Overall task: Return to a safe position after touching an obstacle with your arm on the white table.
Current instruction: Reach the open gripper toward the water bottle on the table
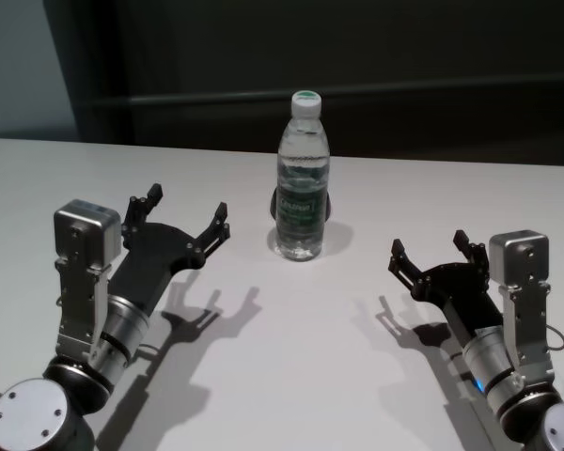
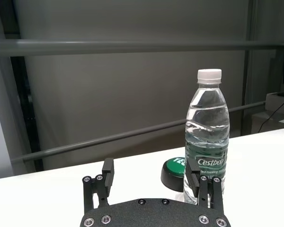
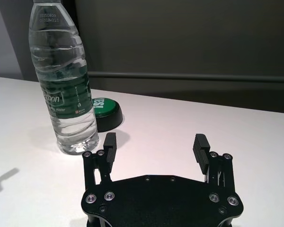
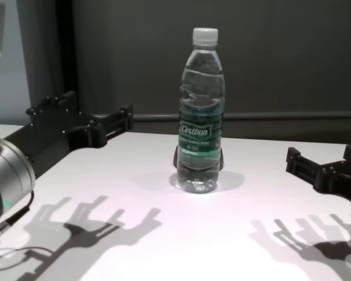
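**Bottle upright mid-bench, both hands clear of it**

The bottle [image 1: 303, 178] stands upright toward the far middle of the white bench [image 1: 291, 357], white cap on, green label facing me in the chest view. I can see water filling most of it. Just behind it, touching or nearly so, sits a low black puck with a green top [image 3: 103, 112]; I cannot tell which.

My left hand [image 1: 186, 218] hovers above the bench to the left of the bottle, fingers spread wide with nothing between them. In the left wrist view one fingertip [image 2: 193, 176] overlaps the bottle's base, but the head view shows a gap between them.

My right hand [image 1: 430, 252] hangs over the bench to the right of the bottle, well apart from it, fingers likewise spread and empty. Both hands throw sharp shadows on the bench surface.
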